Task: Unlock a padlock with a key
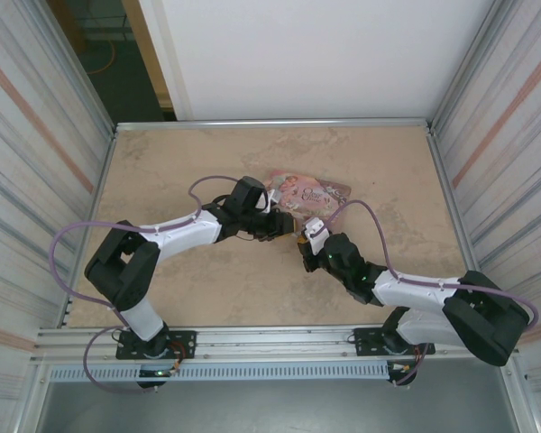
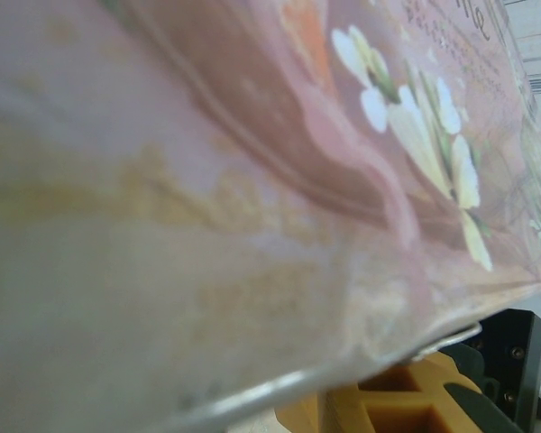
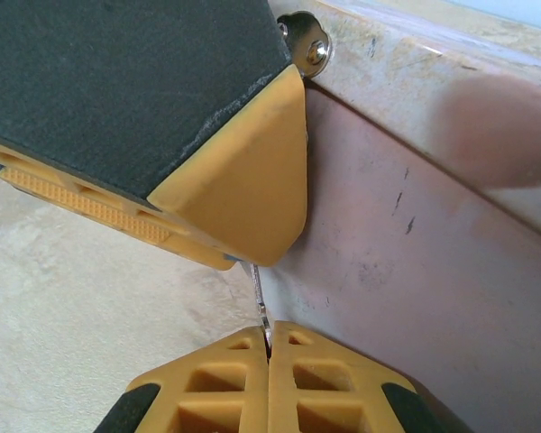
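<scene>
Seen from top: pink tin point(image 1: 316, 191) held tilted up off surface point(image 1: 207, 298), just past centre toward 12 o'clock, lid art facing up. Both tools meeting at tin's 7 o'clock corner: L tool point(image 1: 284, 224) reaching in from 9 o'clock, R tool point(image 1: 302, 239) from 4 o'clock, tips near touching. R wrist cam: R tool point(image 3: 269, 347) at 6 o'clock of view, yellow tips pressed together, pinching thin metal strip point(image 3: 261, 302) that stands up from the seam btw. them. Strip's upper end slipping under a yellow-and-black finger point(image 3: 243, 194) of L tool, which fills 10 o'clock of view. Pink tin wall point(image 3: 415, 271) right beside, at 3 o'clock, scuffed; small silvery fitting point(image 3: 305, 43) w/ rivet at 12 o'clock, against tin's top edge. Pale surface point(image 3: 72, 307) at 8 o'clock. L wrist cam: tin point(image 2: 252, 180) very close and blurred, white flowers on it, metal rim along its lower edge; one yellow finger point(image 2: 397, 401) just under rim at 5 o'clock. L tool is clamped on something. Padlock's blue body not made out where tools meet; cannot tell if strip is key or shackle.
</scene>
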